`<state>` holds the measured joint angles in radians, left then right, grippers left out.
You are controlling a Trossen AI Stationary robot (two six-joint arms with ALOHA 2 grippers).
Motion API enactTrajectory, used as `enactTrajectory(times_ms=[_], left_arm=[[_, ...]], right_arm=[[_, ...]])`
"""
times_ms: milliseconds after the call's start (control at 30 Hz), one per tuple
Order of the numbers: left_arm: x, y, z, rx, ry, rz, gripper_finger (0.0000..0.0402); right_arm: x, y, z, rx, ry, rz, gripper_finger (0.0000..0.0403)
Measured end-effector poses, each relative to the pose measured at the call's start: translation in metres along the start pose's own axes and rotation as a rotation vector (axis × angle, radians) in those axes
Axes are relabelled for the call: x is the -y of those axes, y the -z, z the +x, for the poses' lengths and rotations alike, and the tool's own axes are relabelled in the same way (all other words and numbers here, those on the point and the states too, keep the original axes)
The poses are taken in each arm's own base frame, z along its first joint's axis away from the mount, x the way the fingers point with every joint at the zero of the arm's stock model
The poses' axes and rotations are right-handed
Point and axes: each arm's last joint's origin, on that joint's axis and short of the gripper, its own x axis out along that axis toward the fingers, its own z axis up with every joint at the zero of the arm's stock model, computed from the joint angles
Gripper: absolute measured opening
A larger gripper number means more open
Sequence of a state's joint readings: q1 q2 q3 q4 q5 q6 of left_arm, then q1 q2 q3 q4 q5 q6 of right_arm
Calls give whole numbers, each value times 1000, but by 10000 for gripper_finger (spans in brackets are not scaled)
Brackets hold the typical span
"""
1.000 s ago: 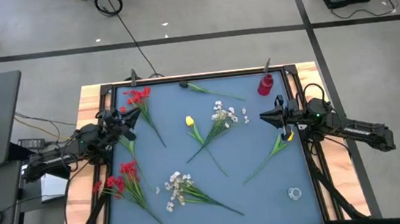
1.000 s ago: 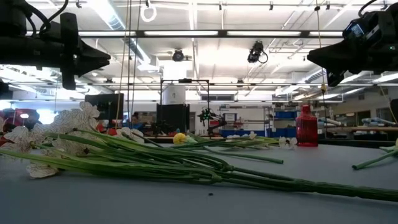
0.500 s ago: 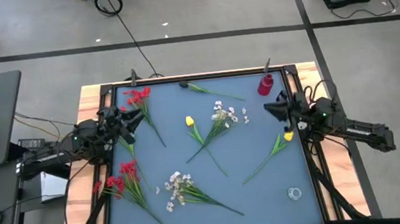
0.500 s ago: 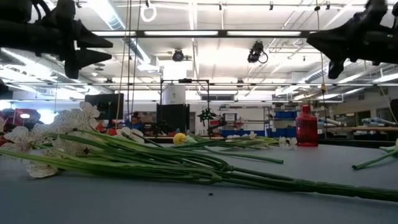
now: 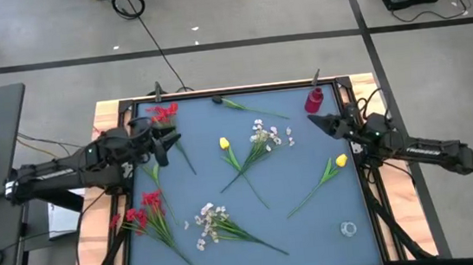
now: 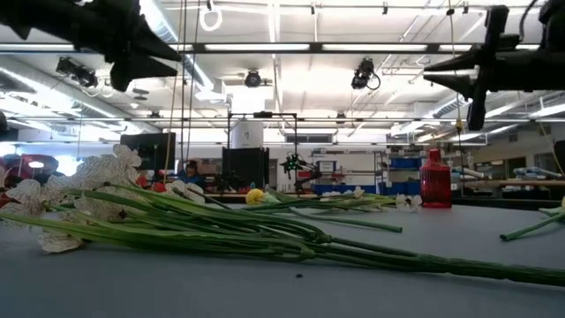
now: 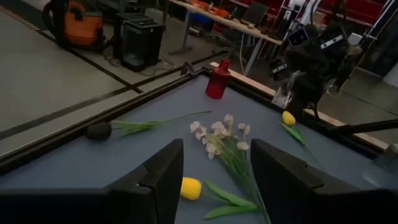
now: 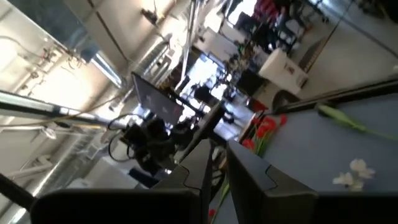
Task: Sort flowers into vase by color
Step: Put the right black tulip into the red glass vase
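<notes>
Flowers lie loose on the blue table. Red clusters lie at the far left (image 5: 163,115) and near left (image 5: 144,209). White sprays lie mid-table (image 5: 263,135) and near the front (image 5: 209,222). One yellow tulip (image 5: 224,142) lies at the centre and another (image 5: 340,162) at the right. A red vase (image 5: 313,101) stands at the far right corner. My left gripper (image 5: 170,141) hovers open in the air beside the far red cluster. My right gripper (image 5: 310,118) hovers shut just near of the red vase, above the table.
A green stem with a dark head (image 5: 220,102) lies along the far edge. A small clear glass vase (image 5: 347,227) stands near the right front corner. A raised black frame (image 5: 232,90) borders the table. Bare blue surface (image 5: 307,230) lies between the front white spray and the glass vase.
My left arm has reached farther out over the table and risen, its gripper a little closer to the table's centre. My right gripper has swung toward the far edge, closer to the red vase, uncovering the right yellow tulip. No flower has moved.
</notes>
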<state>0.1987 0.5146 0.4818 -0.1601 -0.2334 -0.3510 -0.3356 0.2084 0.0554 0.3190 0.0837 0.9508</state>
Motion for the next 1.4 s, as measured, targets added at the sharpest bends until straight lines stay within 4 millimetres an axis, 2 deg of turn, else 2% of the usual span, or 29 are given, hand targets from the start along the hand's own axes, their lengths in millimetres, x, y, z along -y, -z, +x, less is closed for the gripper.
enactTrajectory(times_ms=[167, 367, 600, 933, 1200, 1400], left_arm=[[6, -13, 4, -2, 3, 0, 193], [7, -15, 5, -80, -25, 19, 193], [5, -9, 7, -157, -46, -73, 193], [5, 1, 19, -235, -112, -131, 193], [7, 4, 34, -233, -136, -171, 192], [10, 3, 47, -202, -122, -184, 192]], right_arm=[[-22, -9, 20, -53, 33, -35, 59], [-43, -14, 61, -132, 112, -133, 59], [-49, -10, 108, -239, 244, -118, 59], [-54, -4, 155, -639, 521, -257, 59], [-69, -11, 186, -781, 554, -379, 62], [-68, -9, 201, -852, 582, -467, 82]])
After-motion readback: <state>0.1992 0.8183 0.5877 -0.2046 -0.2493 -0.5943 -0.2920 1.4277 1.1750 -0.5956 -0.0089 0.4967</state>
